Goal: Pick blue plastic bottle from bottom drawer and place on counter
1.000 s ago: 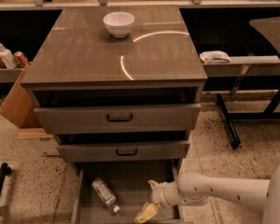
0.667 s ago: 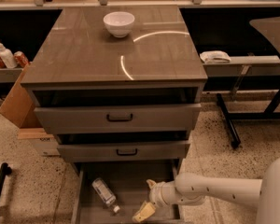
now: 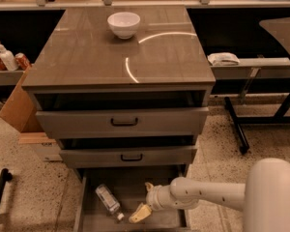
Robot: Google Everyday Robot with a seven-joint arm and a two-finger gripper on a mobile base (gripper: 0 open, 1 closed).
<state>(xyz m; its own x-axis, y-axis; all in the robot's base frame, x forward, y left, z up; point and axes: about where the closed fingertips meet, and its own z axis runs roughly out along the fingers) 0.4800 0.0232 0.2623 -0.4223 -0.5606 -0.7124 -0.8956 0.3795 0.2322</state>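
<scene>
Since the earlier frame the pincer (image 3: 144, 199) has slid a little toward the left side of the cabinet (image 3: 199, 129) and slightly deeper into it, closing some of the gap to the blue plastic bottle (image 3: 108, 198). The bottle itself has not shifted.

The cabinet's bottom drawer (image 3: 124, 181) is pulled out. The bottle lies on its side on the drawer floor, toward the cabinet's left side, with its white cap pointing to the front and a bit to the right. The pincer is inside the same drawer, near its middle and just right of the bottle but not touching it. Its two yellowish fingers are spread wide apart – one points to the back of the cabinet, the other to the front, near the cap – and nothing is held between them. The white arm (image 3: 208, 195) reaches in from the cabinet's right.

The two upper drawers (image 3: 123, 122) with black handles stand partly out in steps above the bottom one. On the cabinet's worktop (image 3: 87, 57) a white bowl (image 3: 123, 24) sits near the back edge, and curved light reflections run across the glossy surface.

Left of the cabinet, a shelf holds a white pump bottle (image 3: 7, 57) and red cans (image 3: 22, 60), and a cardboard box (image 3: 17, 110) leans below. Right of the cabinet, a folded white object (image 3: 223, 58) rests on a side shelf.
</scene>
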